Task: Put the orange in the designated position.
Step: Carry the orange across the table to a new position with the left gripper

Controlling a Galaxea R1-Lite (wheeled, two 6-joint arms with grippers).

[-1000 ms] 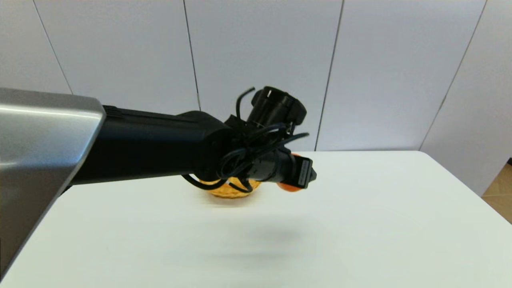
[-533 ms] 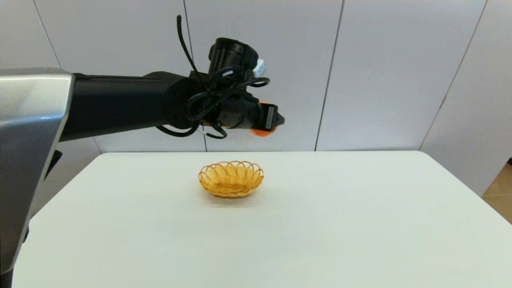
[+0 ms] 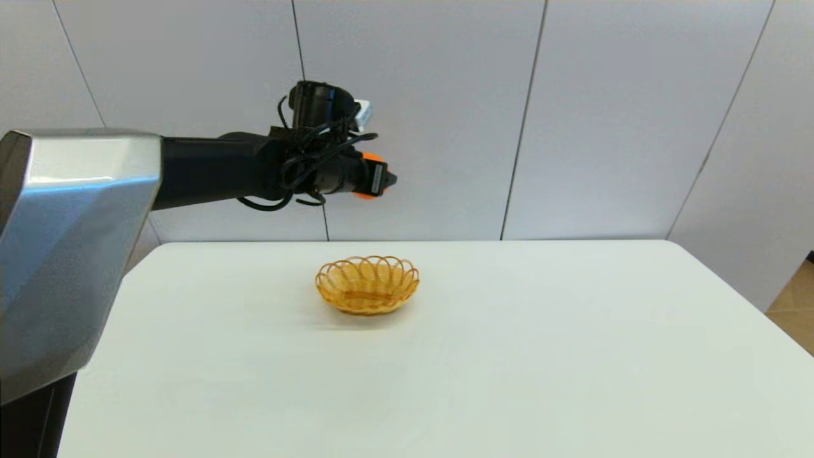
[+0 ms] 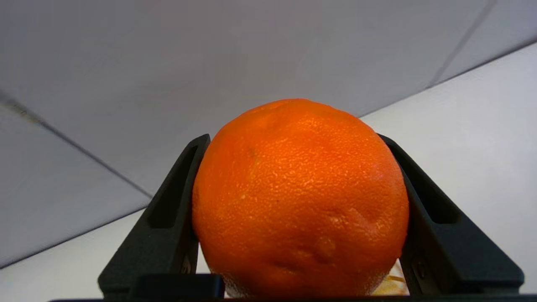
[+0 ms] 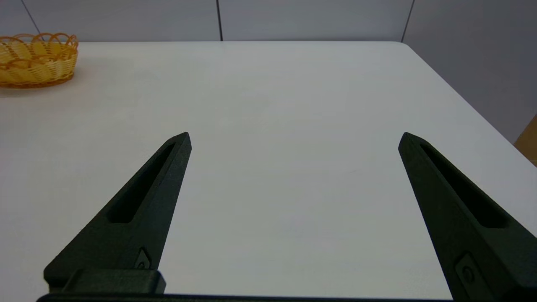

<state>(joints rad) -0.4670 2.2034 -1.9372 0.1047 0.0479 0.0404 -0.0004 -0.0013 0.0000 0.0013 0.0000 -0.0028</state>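
- The table (image 3: 572, 356) is white, with a rounded far right corner, and stands against a wall (image 3: 604, 114) of pale grey panels with thin dark seams.
- A strip of brown floor (image 3: 795, 305) shows past the table's right edge.
- A wicker basket (image 3: 367, 284) sits near the far edge, about midway along it, and nothing shows inside it.
- My left claw (image 4: 300, 144) is raised high in front of the wall, above the table's far edge and in line with the basket.
- It is clamped on the orange (image 4: 300, 201): a black finger (image 4: 168, 214) presses each side of the fruit, which fills the gap between them.
- The orange hangs in the air, well apart from the table and the basket.
- My right claw (image 5: 293, 140) hovers low over the near right part of the table, fingers spread wide with nothing between them, the basket well off to its side.
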